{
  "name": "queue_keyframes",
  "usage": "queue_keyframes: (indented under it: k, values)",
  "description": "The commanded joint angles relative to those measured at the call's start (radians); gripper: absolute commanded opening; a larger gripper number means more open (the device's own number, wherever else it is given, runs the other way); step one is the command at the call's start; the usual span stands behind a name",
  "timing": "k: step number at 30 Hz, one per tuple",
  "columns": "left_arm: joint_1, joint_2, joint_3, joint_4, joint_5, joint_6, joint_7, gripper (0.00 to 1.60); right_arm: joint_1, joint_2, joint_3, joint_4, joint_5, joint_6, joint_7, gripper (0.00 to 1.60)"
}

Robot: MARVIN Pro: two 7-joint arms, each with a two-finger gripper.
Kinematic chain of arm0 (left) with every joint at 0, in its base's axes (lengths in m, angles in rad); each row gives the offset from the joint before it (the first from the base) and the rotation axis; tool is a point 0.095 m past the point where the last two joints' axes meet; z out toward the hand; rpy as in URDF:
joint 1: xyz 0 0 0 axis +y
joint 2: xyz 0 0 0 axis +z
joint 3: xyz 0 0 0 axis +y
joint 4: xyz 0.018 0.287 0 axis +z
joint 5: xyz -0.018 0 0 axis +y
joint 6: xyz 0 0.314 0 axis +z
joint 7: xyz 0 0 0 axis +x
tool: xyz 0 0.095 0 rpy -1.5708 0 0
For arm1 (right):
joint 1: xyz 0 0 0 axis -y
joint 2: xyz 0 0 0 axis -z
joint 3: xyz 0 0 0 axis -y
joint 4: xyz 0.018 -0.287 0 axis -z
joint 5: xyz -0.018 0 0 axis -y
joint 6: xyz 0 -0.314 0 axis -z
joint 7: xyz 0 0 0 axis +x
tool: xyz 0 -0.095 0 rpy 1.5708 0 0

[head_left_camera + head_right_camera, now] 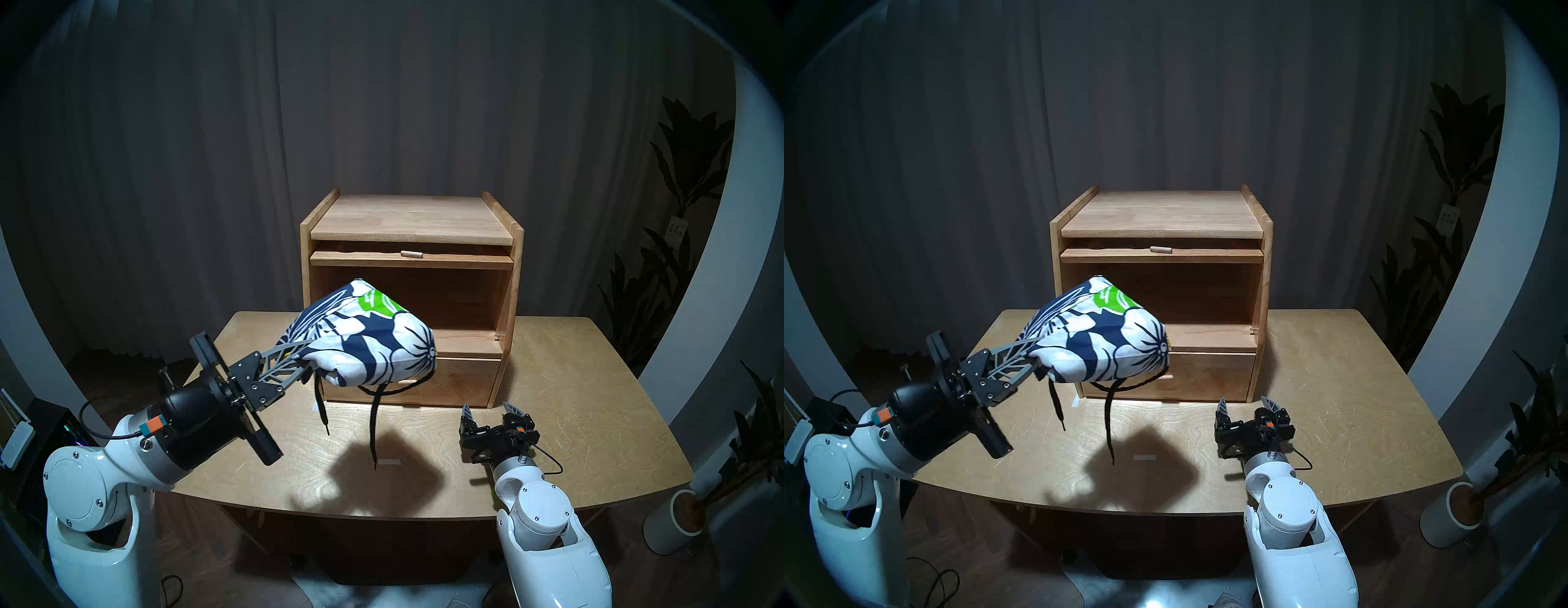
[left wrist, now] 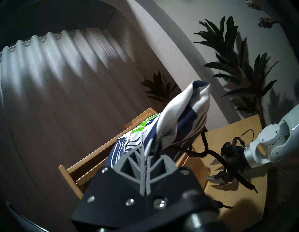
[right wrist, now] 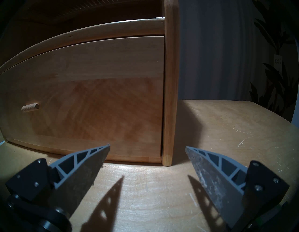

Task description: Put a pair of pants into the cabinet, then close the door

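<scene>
1. Wooden and light in colour, the cabinet (image 1: 409, 297) stands at the back of the table (image 1: 572, 382), its upper compartment open to the front. It serves as the landmark for everything below.

2. At the top of the cabinet's opening, the door (image 1: 411, 260) lies flat, slid in under the top board, with only its front edge and small peg handle (image 1: 412, 254) showing. Stowed like this, it leaves the compartment mouth free for loading.

3. In front of the cabinet's opening, toward its left side and clear of the table, the pair of pants (image 1: 365, 339) hangs in the air as a folded navy-and-white floral bundle. It is not yet inside the cabinet. Held at about the height of the compartment, it looks ready to go straight in.

4. Below the bundle, the black drawstring (image 1: 375, 420) dangles loose in front of the cabinet's drawer (image 1: 449, 380). It could snag on the compartment's lower edge.

5. Left of the cabinet and nearer the robot, the left hand (image 1: 303, 365) is clamped tight on the near edge of the bundle. In the left wrist view the fingers (image 2: 142, 163) meet around a pinch of cloth.

6. Just in front of the cabinet's lower right corner, the right hand (image 1: 490, 412) hovers low over the table, jaws spread wide, holding and touching nothing. I judge it is waiting for the door.
</scene>
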Motion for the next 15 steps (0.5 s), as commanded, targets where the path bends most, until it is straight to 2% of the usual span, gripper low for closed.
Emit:
queue_keyframes:
  k: [1,5,9,14,15]
  values:
    - [-0.107,0.045,0.089,-0.019,0.084,0.102,0.085,0.0,0.003,0.0,-0.001,-0.026,0.0,-0.006,0.0,1.6]
    - [-0.149,0.073,0.163,-0.015,0.152,0.151,0.14,0.0,0.002,0.0,-0.001,-0.027,0.0,-0.006,0.0,1.6]
    - [-0.192,0.093,0.233,0.034,0.211,0.195,0.181,0.0,0.002,0.0,-0.001,-0.027,0.0,-0.006,0.0,1.6]
    - [-0.256,0.101,0.3,0.082,0.258,0.238,0.21,0.0,0.002,0.0,-0.001,-0.028,0.0,-0.006,0.0,1.6]
    - [-0.25,0.103,0.308,0.082,0.267,0.239,0.223,0.0,0.002,0.0,-0.001,-0.028,0.0,-0.006,0.0,1.6]
